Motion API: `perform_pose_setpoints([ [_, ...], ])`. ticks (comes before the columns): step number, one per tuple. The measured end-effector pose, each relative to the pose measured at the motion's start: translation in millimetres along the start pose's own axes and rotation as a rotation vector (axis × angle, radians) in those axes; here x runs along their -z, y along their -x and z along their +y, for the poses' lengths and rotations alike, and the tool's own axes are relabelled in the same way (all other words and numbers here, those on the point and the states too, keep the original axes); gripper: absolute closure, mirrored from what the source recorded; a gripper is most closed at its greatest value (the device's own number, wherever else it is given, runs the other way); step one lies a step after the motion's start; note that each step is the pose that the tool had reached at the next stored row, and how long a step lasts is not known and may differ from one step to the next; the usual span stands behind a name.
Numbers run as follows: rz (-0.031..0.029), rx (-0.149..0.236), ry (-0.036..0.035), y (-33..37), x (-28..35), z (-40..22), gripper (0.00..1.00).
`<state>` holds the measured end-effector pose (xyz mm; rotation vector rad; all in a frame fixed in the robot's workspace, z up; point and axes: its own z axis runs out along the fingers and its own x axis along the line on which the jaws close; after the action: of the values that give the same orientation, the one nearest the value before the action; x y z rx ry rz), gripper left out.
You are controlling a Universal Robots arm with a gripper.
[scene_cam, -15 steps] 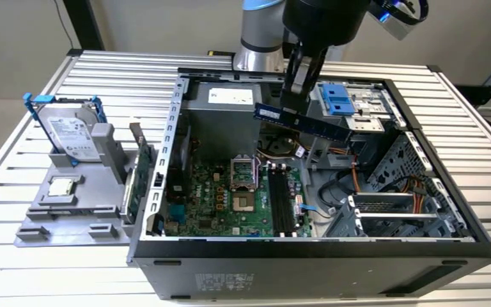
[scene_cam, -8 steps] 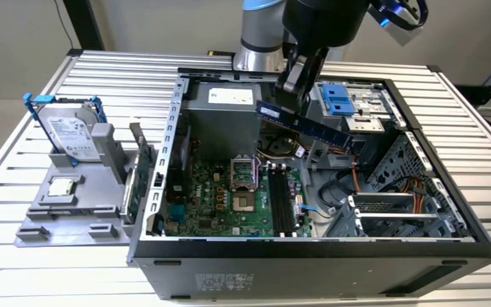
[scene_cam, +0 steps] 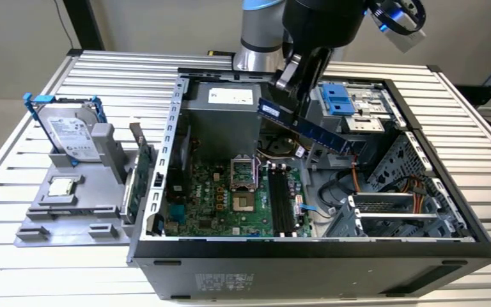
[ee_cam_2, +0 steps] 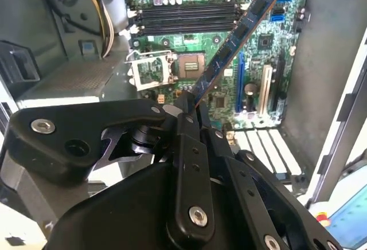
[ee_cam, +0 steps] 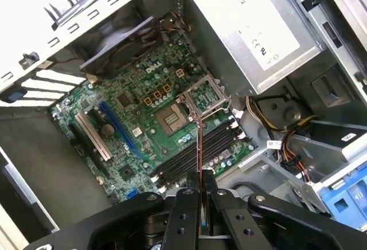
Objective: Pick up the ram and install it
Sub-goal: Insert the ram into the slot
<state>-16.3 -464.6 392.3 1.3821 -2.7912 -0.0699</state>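
Note:
The ram [scene_cam: 314, 131] is a long blue stick hanging tilted above the open computer case, over the green motherboard [scene_cam: 228, 204]. My gripper [scene_cam: 290, 86] is shut on it near its middle. In the second wrist view the ram [ee_cam_2: 241, 38] reaches out from the gripper [ee_cam_2: 187, 104] across the board. The first wrist view has the ram [ee_cam: 199, 141] edge-on as a thin line rising from the gripper [ee_cam: 200, 176]. It crosses in front of the black memory slots [ee_cam: 195, 155], which lie beside the processor socket [ee_cam: 172, 117]. These slots [scene_cam: 281, 201] look unfilled.
The grey power supply [scene_cam: 224, 112] fills the case's back left corner. A metal drive cage [scene_cam: 399, 211] and cables stand on the exterior view's right. A blue drive bay [scene_cam: 335, 99] lies behind the ram. On the exterior view's left, a hard drive [scene_cam: 71, 131] stands on a grey holder [scene_cam: 75, 211].

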Motion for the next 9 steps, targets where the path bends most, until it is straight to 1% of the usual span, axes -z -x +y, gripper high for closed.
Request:
perform_pose_setpoints([
  [4,-0.0022,-0.046,0.0004,0.0,0.0,0.0,1.00],
  [9,-0.0039,-0.087,0.0011,0.0,0.0,0.0,1.00],
])
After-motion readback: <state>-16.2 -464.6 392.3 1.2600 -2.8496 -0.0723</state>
